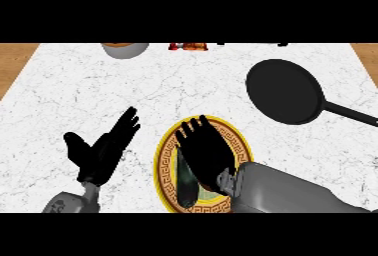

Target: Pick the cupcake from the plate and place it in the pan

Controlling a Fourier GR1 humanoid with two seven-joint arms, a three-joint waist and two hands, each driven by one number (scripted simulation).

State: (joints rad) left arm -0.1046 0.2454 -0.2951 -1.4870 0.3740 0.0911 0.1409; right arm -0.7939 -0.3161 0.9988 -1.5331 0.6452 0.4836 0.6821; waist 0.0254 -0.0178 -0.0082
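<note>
Hovering over the plate, the right hand is stretching its fingers out straight and flat, and nothing is showing in its hold. The cupcake is not showing at all. Going by the task it is probably sitting on the plate beneath that palm, though exactly where I cannot tell. I am judging it light, soft and crumbly, with a top that smears, so the fingers and thumb should be closing low on its sides and keeping it upright. The pan is lying well apart, up and to the right, its handle running off the edge. The left hand is resting open beside the plate, fingers up, holding nothing. The right forearm is covering the plate's lower right, and a bowl at the far edge is being cut off — small reddish things near it are too clipped to name
</note>
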